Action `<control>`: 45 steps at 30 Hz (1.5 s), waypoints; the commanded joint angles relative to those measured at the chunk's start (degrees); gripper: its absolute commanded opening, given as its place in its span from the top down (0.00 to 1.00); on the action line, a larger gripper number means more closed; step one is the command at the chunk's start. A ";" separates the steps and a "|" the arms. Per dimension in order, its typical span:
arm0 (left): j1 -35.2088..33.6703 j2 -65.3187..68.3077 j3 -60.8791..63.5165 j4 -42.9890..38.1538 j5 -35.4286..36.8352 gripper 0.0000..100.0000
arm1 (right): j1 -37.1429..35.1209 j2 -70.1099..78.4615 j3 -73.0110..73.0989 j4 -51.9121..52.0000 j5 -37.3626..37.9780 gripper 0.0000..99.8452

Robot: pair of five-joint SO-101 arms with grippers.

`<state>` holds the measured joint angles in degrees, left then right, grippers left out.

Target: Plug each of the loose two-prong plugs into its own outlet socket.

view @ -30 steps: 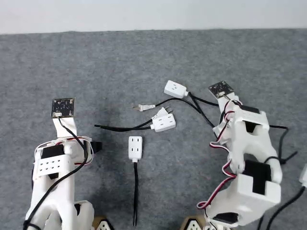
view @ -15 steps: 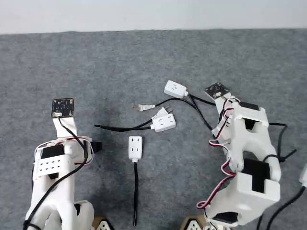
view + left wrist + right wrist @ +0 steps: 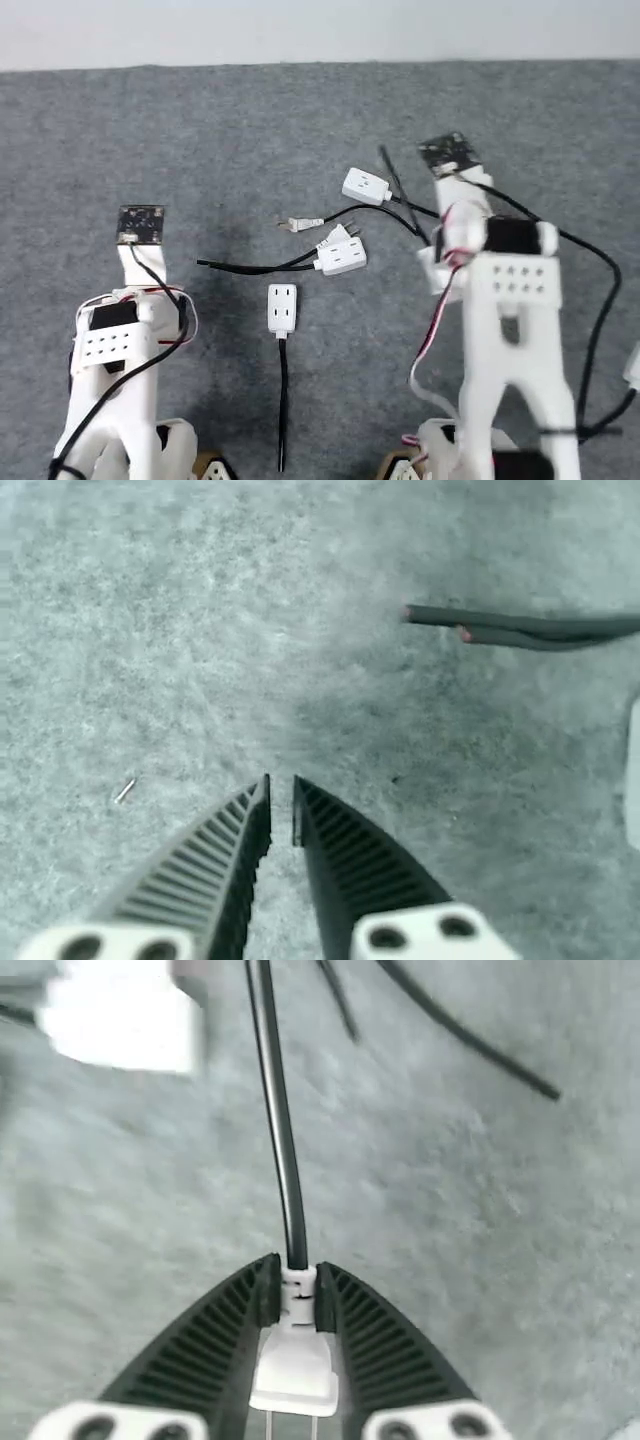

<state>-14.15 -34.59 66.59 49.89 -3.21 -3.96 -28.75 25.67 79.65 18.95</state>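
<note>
High view, change: right arm (image 3: 505,300) has straightened and stretched forward since the earlier frames, and its wrist now sits farther up the bench (image 3: 200,130). A black cord beside it has lifted off the surface. Left arm (image 3: 120,340) has barely shifted.
High view, sockets: far socket (image 3: 365,186), middle socket (image 3: 341,259) and near socket (image 3: 282,307) lie flat in the bench's centre, apart from one another.
High view, plugs: loose plug (image 3: 300,224) lies between the far and near sockets. Second plug (image 3: 337,237) sits just beside the middle socket.
Left wrist view, gripper: left gripper (image 3: 281,785) is clenched with only a sliver between the tips, nothing held, over bare bench.
Left wrist view, other: cable ends (image 3: 500,630) lie ahead, well apart from the tips.
Right wrist view, gripper: right gripper (image 3: 295,1272) is grasping a white plug (image 3: 295,1365).
Right wrist view, plug: white body pinched between the fingers; its black cord (image 3: 275,1110) leaves at the fingertips and runs straight ahead.
Right wrist view, other: white block (image 3: 120,1025) beside the cord, too blurred to identify.
</note>
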 commanded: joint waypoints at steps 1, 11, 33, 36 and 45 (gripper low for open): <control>4.48 -0.70 -0.31 2.46 -7.38 0.99 | -8.31 -8.57 -4.31 1.71 -6.59 0.99; 8.62 22.86 -15.96 11.78 -20.57 0.99 | -30.90 -12.97 -3.16 -0.84 -17.85 0.99; 13.19 0.53 0.40 8.70 -28.04 0.99 | -43.56 -3.91 8.53 -20.62 -25.32 0.99; 14.42 -4.66 3.38 8.70 -28.92 0.99 | -43.56 -3.91 8.53 -20.62 -25.23 0.99; 15.74 -20.04 10.86 9.14 -29.71 0.99 | -43.12 -3.82 8.62 -20.97 -25.23 0.99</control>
<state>0.70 -48.84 76.62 59.65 -32.31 -47.30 -32.62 34.73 60.40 -5.76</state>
